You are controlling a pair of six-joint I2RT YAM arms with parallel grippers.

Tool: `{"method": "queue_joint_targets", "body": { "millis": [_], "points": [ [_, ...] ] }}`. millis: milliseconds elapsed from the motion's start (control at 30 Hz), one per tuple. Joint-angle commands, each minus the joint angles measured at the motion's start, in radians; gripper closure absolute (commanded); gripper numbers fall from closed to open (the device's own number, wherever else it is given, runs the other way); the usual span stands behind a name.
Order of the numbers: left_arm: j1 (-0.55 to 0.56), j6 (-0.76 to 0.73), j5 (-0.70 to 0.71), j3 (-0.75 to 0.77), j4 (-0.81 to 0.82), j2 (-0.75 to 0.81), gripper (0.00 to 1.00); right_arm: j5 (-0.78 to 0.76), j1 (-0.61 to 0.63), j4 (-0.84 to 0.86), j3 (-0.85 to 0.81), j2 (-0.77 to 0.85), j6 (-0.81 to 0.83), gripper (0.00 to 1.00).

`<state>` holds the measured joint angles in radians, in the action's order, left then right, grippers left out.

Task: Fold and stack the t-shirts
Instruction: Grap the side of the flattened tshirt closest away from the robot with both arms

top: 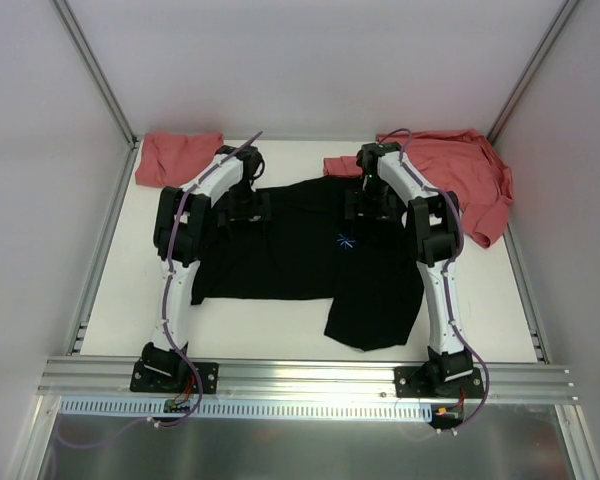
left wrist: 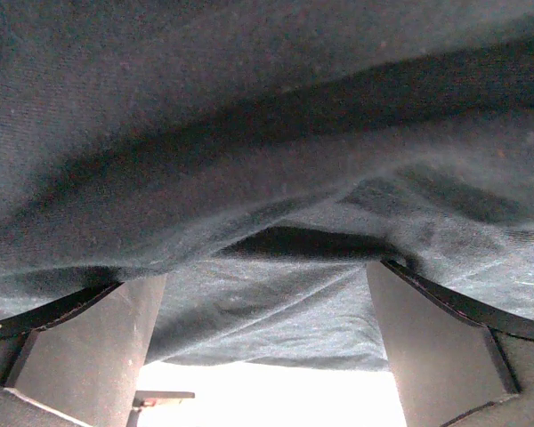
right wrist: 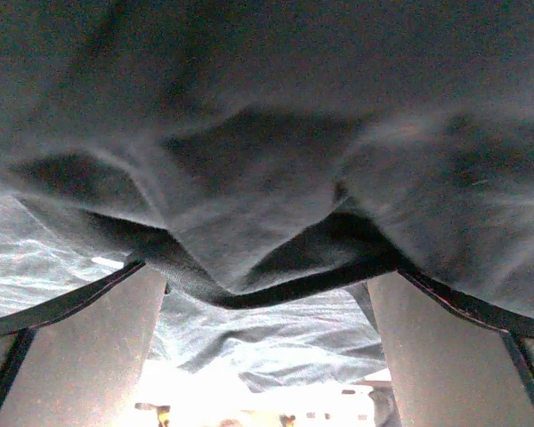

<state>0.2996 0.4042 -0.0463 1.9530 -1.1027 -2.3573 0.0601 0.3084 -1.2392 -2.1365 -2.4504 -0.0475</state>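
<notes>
Top external: both arms reached over the black t-shirt (top: 290, 250).
Left gripper (top: 246, 207) and right gripper (top: 373, 205) stood spread wide, with black cloth bunched between their fingers (left wrist: 89, 347).

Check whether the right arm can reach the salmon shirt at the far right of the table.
Probably yes: that salmon shirt lies clear beside the right end effector, which is open, though the black shirt sits between its fingers.

The white table (top: 260, 332) carries three garments — a black t-shirt (top: 300, 262) spread flat across its middle, a crumpled salmon-red shirt (top: 176, 156) in the far left corner, and a larger salmon-red heap (top: 462, 170) at the far right.
</notes>
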Motion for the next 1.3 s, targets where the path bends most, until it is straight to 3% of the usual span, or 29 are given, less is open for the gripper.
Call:
{"method": "queue_joint_targets", "body": {
  "millis": [0, 233, 467, 700, 1033, 1267],
  "points": [
    [-0.013, 0.008, 0.051, 0.063, 0.167, -0.105, 0.01, -0.003, -0.035, 0.112, -0.083, -0.064, -0.018, 0.00],
    [-0.062, -0.027, 0.048, 0.210, 0.216, -0.145, 0.01, 0.047, -0.101, 0.122, -0.172, -0.105, -0.031, 0.01],
    [-0.116, -0.057, 0.008, 0.218, 0.198, -0.070, 0.01, 0.118, -0.146, 0.135, -0.154, -0.052, -0.035, 0.01],
    [-0.117, -0.030, -0.200, -0.049, 0.219, 0.245, 0.01, 0.170, -0.152, 0.156, 0.113, 0.284, -0.040, 0.01],
    [-0.068, -0.007, -0.234, -0.287, 0.193, 0.668, 0.01, 0.158, -0.164, 0.170, 0.461, 0.693, -0.043, 0.01],
    [-0.119, -0.024, -0.344, -0.804, 0.432, 0.966, 0.01, 0.113, -0.164, 0.241, 0.847, 0.940, -0.011, 0.01]
  ]
}}
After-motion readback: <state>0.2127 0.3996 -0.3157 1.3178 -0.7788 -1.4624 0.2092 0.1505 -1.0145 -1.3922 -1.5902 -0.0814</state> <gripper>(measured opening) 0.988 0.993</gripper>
